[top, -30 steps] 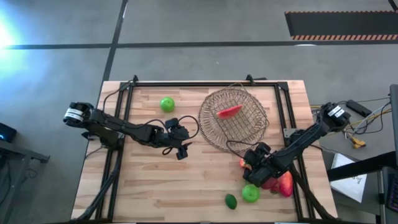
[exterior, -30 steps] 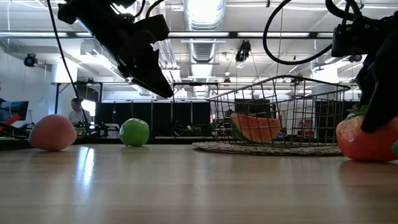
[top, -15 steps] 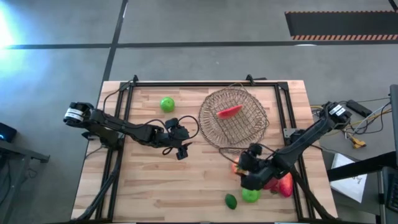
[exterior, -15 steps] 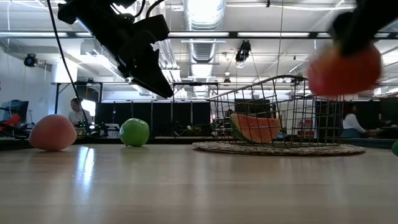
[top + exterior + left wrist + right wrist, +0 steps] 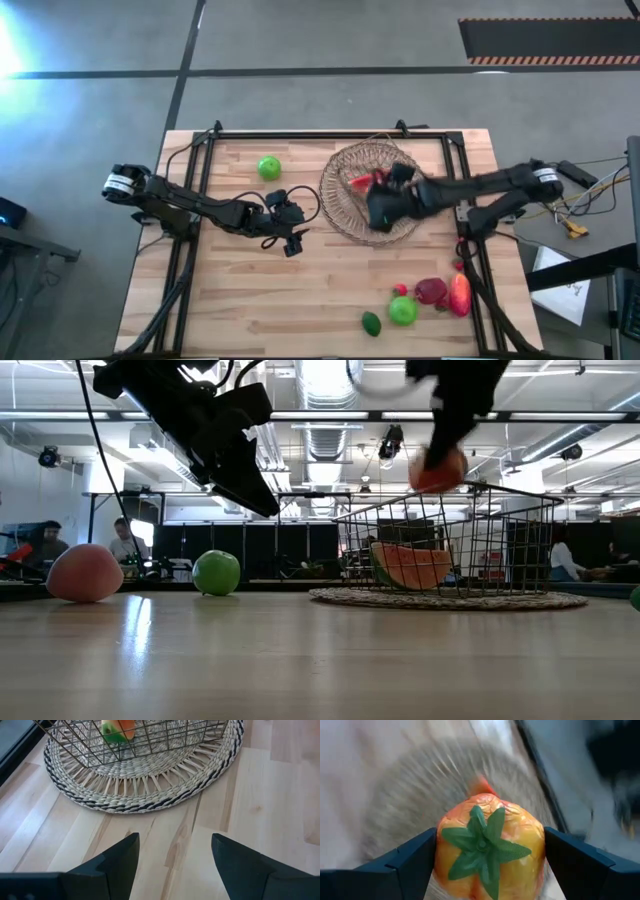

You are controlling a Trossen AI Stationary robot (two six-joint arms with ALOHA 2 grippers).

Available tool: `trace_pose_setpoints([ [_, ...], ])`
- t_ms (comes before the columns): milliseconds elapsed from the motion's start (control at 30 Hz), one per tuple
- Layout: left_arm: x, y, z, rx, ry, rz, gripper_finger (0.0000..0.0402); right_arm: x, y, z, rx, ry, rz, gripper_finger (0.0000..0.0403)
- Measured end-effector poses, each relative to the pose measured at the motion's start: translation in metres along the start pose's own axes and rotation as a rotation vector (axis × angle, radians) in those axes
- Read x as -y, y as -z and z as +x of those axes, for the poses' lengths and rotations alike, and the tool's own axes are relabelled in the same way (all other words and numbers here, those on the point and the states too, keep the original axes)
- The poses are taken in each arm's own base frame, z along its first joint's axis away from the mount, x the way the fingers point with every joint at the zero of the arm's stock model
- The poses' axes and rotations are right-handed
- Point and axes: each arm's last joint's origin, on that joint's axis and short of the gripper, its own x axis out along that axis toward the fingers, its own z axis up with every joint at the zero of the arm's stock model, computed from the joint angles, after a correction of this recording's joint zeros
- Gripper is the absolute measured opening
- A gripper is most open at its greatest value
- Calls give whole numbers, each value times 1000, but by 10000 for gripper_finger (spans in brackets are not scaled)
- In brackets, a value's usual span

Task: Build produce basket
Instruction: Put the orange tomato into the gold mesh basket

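Progress, going left to right on the tabletop (image 5: pixel 240 290):

- Left gripper (image 5: pixel 291 236) is hovering mid-table, just left of the mat (image 5: pixel 150 790), jaws released and holding nothing. It is waiting.
- Green apple (image 5: pixel 268 167) is sitting loose on the far left side, well apart from the basket (image 5: pixel 345 205). In the low view a pink piece (image 5: pixel 84 572) is lying further left of it; I can't find that one in the high view.
- The basket is standing on the mat with one red slice (image 5: pixel 118 729) inside. That is the only piece I can see delivered.
- Right gripper (image 5: pixel 487 851) is hanging over the basket, jaws clenched on the pepper (image 5: pixel 489 845). In the low view the pepper is sitting just above the basket rim, not yet released, so I judge this is the drop step for item two.
- Remaining near the right front edge: dark-green piece (image 5: pixel 371 323), second apple (image 5: pixel 403 311), red piece (image 5: pixel 431 291), and a red-orange piece (image 5: pixel 460 294), all clustered close together.

Estimate: one in, one about to go in, roughly six still out. Early stage, well under half done.

Writing: no brands, labels or readable text showing on anything in view.
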Motion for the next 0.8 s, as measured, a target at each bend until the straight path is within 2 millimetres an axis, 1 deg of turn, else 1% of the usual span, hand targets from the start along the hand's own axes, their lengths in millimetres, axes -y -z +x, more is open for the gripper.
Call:
trace_pose_setpoints([
  [67, 0, 0, 0, 0, 0, 0, 231, 19, 4, 25, -79, -35, 57, 327],
  [133, 0, 0, 0, 0, 0, -1, 231, 32, 11, 49, -129, -122, 113, 327],
  [233, 0, 0, 0, 0, 0, -1, 231, 44, 20, 79, -128, -246, 200, 327],
  [300, 0, 0, 0, 1, 1, -1, 231, 50, 27, 96, -126, -267, 242, 327],
  [367, 0, 0, 0, 3, 1, -3, 231, 54, 34, 108, -127, -263, 266, 327],
  [567, 1, -3, 0, 28, 8, -14, 231, 60, 40, 124, -74, -244, 321, 329],
  [800, 1, -4, 0, 39, 12, -20, 231, 59, 45, 130, -50, -220, 335, 345],
])
